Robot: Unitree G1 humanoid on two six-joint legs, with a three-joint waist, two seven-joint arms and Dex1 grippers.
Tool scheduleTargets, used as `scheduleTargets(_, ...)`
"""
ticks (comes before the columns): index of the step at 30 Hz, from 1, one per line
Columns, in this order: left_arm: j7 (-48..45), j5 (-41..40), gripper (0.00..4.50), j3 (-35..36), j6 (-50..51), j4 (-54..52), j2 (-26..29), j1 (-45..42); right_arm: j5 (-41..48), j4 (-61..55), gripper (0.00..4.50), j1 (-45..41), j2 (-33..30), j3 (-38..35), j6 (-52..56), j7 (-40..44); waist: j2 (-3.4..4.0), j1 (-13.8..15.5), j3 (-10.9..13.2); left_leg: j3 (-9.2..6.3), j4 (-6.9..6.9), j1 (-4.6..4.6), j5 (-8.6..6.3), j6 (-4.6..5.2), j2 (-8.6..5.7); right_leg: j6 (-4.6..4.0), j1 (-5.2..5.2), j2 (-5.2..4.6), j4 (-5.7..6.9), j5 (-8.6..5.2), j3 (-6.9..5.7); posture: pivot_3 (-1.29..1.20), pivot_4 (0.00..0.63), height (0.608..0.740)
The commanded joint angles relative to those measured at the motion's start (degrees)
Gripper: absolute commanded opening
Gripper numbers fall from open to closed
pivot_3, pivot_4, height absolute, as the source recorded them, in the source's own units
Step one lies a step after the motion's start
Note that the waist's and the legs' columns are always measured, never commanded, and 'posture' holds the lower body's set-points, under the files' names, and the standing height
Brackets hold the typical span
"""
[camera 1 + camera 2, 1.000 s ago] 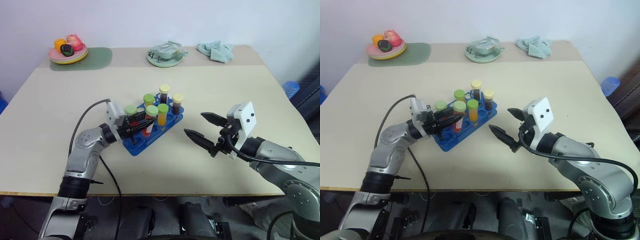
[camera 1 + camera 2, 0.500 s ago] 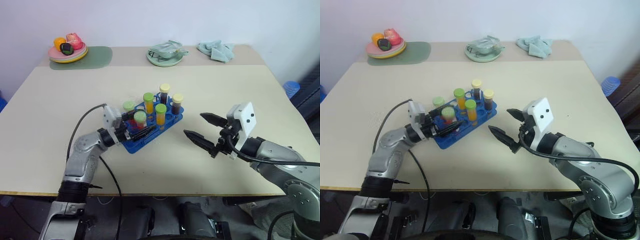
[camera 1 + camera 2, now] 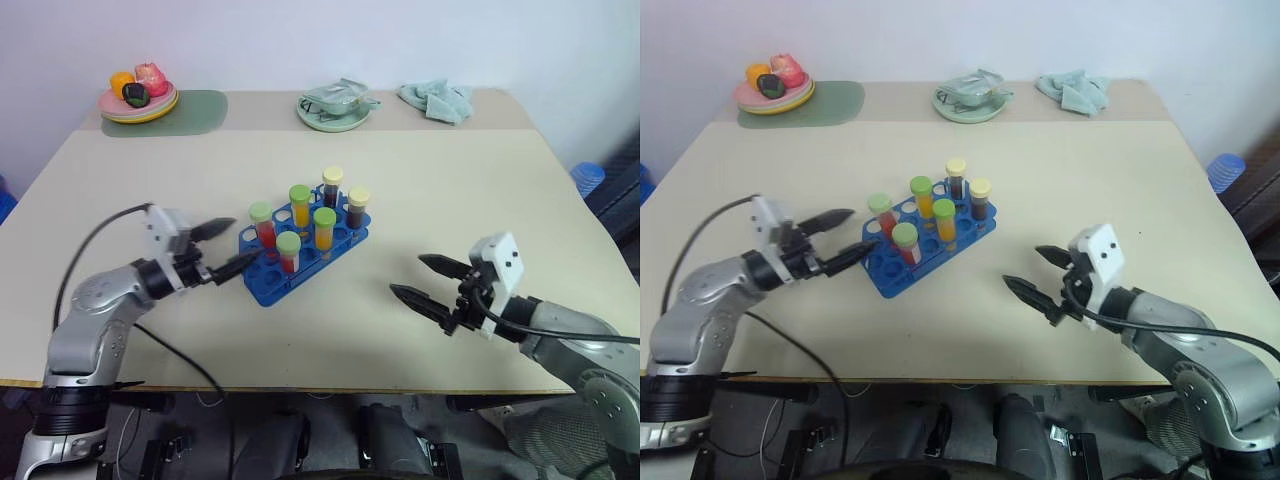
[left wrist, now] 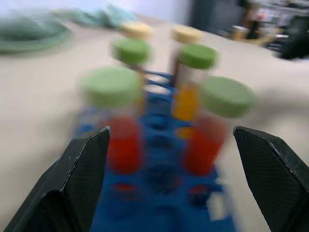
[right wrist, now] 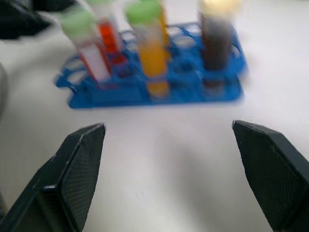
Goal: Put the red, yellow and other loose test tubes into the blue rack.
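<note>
Blue rack (image 3: 300,262): six capped tubes upright. Left tool (image 3: 226,247), right tool (image 3: 428,281) released, empty.

From the head you looked forward and down across the table (image 3: 480,180) through two eyes set side by side; both took in the same spread, from the near edge to the wall, with the blue rack (image 3: 300,262) near the middle. Your left wrist camera sat low and level, very close to the rack, looking between its own fingers (image 4: 77,183) at the capped tubes (image 4: 120,121) end-on. Your right wrist camera stood farther back, tilted slightly down, facing the rack's long side. All four views shared the rack and its tubes.
</note>
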Motion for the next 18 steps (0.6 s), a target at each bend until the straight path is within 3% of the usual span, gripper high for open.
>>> scheduleTargets(1,-4.34,-1.10,4.17,1.75,0.63,0.67,3.55,0.96,-2.98,0.92,4.32,5.16,0.26,-5.21,-6.36,3.75,0.00,-0.01,0.01,0.00,-0.01,0.00,-0.01,0.02,0.00,0.00,0.02,0.00,-0.04,0.00,0.00,0.00,0.150,0.740)
scheduleTargets(9,-8.29,-2.92,4.17,5.08,3.05,1.56,8.33,3.85,-9.39,5.42,4.32,18.19,2.56,-14.63,-21.81,12.43,0.14,-0.22,0.10,-0.01,-0.09,0.03,-0.15,0.25,0.00,0.05,0.04,0.01,-0.10,0.03,0.01,0.00,0.150,0.740)
scheduleTargets(18,-11.12,-4.56,4.17,6.01,2.76,-0.40,8.38,7.44,-9.76,7.85,4.32,16.85,2.12,-17.73,-24.79,14.00,0.22,-0.14,0.16,0.00,-0.13,0.06,-0.15,0.25,0.01,0.06,0.05,0.00,-0.11,0.03,0.02,0.00,0.150,0.740)
